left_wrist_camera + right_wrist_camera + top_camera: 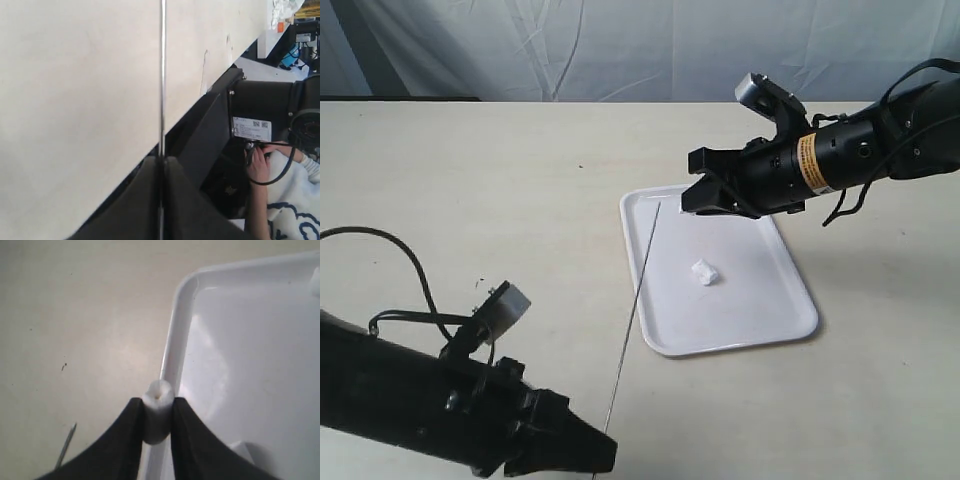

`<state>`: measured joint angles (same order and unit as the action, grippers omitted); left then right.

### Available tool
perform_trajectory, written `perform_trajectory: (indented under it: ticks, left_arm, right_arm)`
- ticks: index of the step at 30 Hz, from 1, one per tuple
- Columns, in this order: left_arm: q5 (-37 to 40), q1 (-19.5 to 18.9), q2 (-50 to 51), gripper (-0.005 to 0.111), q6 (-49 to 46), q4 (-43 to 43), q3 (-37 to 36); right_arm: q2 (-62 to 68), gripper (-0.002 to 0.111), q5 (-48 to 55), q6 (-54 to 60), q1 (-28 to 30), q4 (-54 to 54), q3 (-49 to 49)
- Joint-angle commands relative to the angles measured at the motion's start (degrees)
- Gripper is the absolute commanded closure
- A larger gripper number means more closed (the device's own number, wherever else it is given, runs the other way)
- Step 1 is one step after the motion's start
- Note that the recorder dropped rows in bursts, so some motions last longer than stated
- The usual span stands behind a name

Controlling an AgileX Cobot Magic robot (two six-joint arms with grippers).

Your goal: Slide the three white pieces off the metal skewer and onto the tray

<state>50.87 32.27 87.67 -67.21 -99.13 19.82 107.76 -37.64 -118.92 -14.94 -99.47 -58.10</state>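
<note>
The flat rectangular tray [760, 300] is white, the small chunky lump [158, 412] white, the thin metal skewer [635, 305] grey, the desk [470, 180] plain beige.

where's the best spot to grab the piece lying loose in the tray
Across the piece's shorter sides, coming straight down from above. It lies low and alone on the flat tray, with bare floor all round, so there is room either side. A sideways approach would likely just push it along.
</note>
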Motion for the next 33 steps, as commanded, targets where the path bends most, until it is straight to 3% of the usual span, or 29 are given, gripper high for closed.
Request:
perform_trajectory:
  ticks: [1,8,13,21,33]
  left_arm:
    - [-0.6,0.4,-0.6,0.107,-0.7,-0.8,2.5]
    - [-7.1,0.3,0.5,0.107,4.2,-0.8,6.4]
    - [-6.9,0.3,3.1,0.107,5.7,-0.8,9.8]
    - [-9.3,0.3,12.3,0.107,7.9,-0.8,17.5]
    - [-7.0,-1.6,29.4,0.107,11.2,-0.8,32.5]
  right_arm:
    - [0.0,0.089,-2.5,0.0,0.3,-0.5,-0.3]
    - [0.0,0.086,-1.8,0.0,0.3,-0.5,-0.3]
    - [0.0,0.060,-2.1,-0.3,0.3,-0.5,-0.3]
    - [-1.2,0.060,-2.8,0.5,2.9,-0.5,-0.3]
    - [-5.3,0.060,-21.3,2.8,14.2,-0.5,-0.3]
